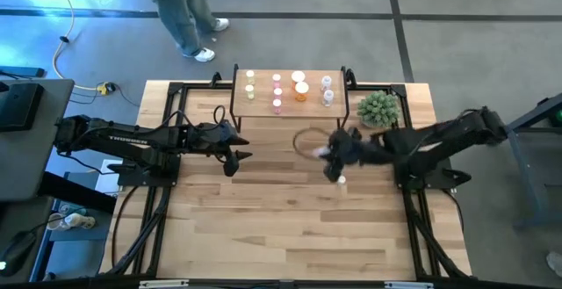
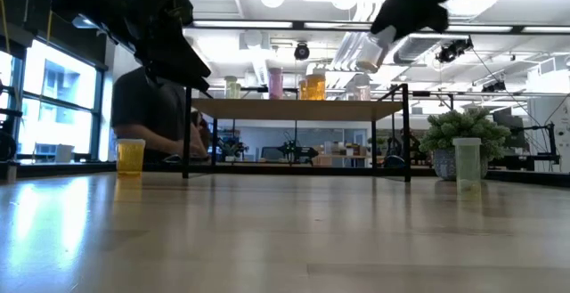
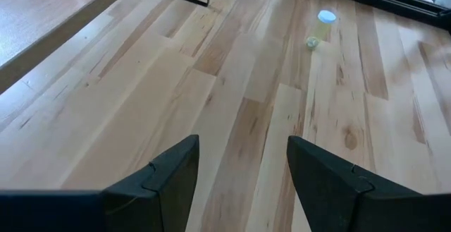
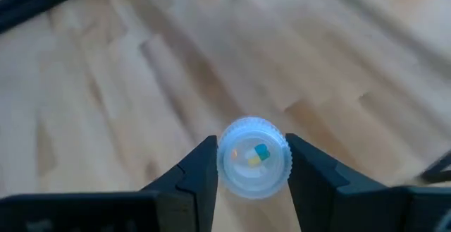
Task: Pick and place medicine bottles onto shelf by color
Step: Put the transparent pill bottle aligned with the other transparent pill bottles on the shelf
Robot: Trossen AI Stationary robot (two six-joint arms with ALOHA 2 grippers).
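Note:
The shelf (image 1: 290,91) stands at the table's far middle with several bottles (image 1: 301,89) upright on it: yellowish, pink, orange and clear, left to right; the low view (image 2: 298,108) shows it too. My right gripper (image 1: 330,154) is in front of the shelf, raised to about shelf height, shut on a clear bottle (image 2: 365,51). My left gripper (image 1: 235,159) is open and empty, to the left of it, above the table. A pale bottle (image 1: 341,180) stands on its base on the table near my right gripper. A yellow bottle (image 2: 130,157) stands at the left. My right gripper pinches the clear bottle between its two fingers, one on each side of the round cap. In the low view the fingers are on its white-capped end (image 2: 384,33). The bottle is lifted clear, tilted, its body slanting down away from the fingers.
A green potted plant (image 1: 379,107) stands to the right of the shelf. A thin dark cable loop of my right arm hangs above the table in front of the shelf. A person (image 1: 180,12) stands beyond the far edge. Bare wood (image 1: 290,227) lies toward the near edge.

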